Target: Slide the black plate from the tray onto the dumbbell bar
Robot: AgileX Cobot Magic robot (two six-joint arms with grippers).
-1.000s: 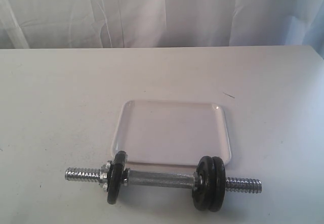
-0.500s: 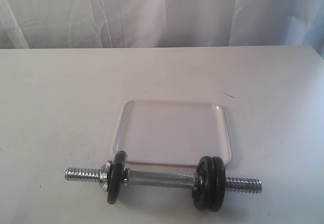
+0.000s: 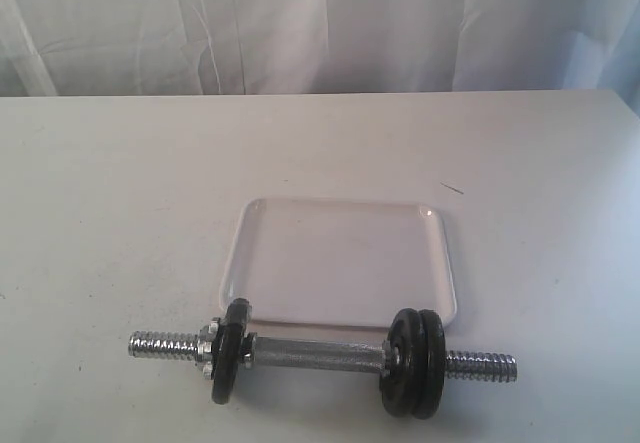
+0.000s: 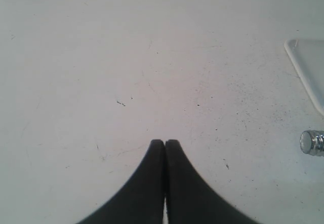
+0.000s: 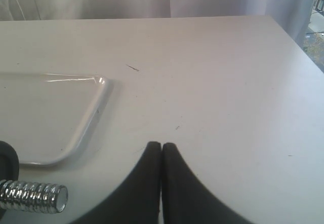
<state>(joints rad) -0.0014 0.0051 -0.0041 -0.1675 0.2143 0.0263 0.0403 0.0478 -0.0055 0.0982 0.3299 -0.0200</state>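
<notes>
The white tray [image 3: 340,263] lies on the table with nothing on it; no loose black plate shows anywhere. Just in front of it lies the dumbbell bar [image 3: 315,353], bearing one black disc [image 3: 232,351] at its left and two black discs [image 3: 417,363] side by side at its right. Neither gripper appears in the exterior view. My left gripper [image 4: 165,142] is shut over bare table, with the bar's threaded end [image 4: 313,142] and a tray corner [image 4: 306,67] off to one side. My right gripper [image 5: 161,145] is shut too, near the bar's other threaded end [image 5: 35,196] and the tray [image 5: 50,118].
A white curtain [image 3: 320,23] hangs behind the white table [image 3: 120,193]. The table's edge [image 5: 298,47] shows in the right wrist view. A small dark mark [image 3: 452,188] lies on the table behind the tray.
</notes>
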